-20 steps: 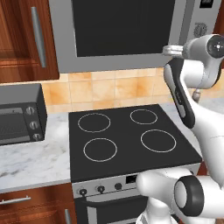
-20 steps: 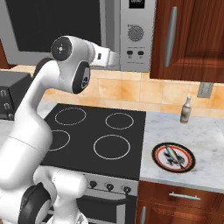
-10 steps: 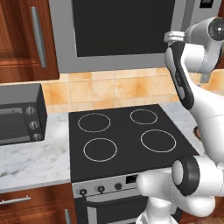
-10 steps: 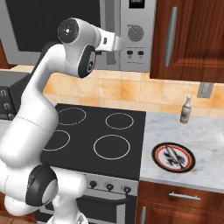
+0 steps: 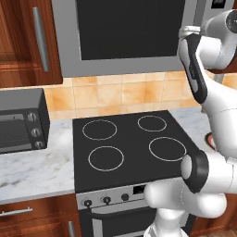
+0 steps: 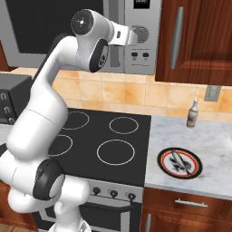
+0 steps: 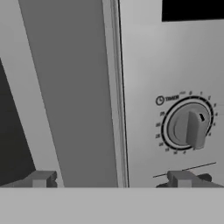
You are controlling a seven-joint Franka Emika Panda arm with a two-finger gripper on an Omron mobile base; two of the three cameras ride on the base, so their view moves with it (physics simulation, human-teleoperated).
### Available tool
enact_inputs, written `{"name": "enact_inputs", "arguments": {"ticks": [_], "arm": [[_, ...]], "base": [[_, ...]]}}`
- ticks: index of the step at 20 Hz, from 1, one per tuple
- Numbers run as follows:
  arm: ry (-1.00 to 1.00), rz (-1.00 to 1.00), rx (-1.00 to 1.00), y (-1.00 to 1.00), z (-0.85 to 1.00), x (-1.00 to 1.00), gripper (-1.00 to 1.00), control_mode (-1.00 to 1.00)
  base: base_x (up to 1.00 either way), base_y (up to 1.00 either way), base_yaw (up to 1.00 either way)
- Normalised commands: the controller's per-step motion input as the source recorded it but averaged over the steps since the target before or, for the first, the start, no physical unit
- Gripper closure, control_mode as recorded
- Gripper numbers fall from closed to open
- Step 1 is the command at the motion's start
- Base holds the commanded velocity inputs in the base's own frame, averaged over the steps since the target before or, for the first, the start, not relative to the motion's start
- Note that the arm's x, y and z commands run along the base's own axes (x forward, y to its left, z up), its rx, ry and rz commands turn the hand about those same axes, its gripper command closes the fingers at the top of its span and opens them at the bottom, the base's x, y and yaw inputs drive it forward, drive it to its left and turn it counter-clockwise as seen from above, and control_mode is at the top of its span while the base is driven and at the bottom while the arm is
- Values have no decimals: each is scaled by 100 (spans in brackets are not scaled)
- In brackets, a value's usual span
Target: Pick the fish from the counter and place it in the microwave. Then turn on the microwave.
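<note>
Two claw [image 7: 111, 178] tips straddle microwave [image 7: 175, 65] door seam (dial right).

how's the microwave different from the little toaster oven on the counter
The microwave hangs high above the stovetop; the toaster oven sits on the counter left of it.
The microwave is grey-silver and far wider; the toaster oven is small and dark.
The microwave's control strip carries one timer dial with buttons beneath; the toaster oven has three knobs stacked down its right edge.
Both have a dark-windowed, shut door.
</note>
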Motion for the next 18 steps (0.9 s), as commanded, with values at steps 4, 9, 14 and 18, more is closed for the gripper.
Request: {"name": "enact_inputs", "arguments": {"ticks": [4,9,14,18], "arm": [[0,0,0,-6,2,35,-100,-100],[0,0,0,-2,0,35,-100,-100],[0,0,0,0,0,37,-100,-100],[0,0,0,0,0,31,100,-100]], "base": [[0,0,0],[0,0,0],[0,0,0],[0,0,0]]}}
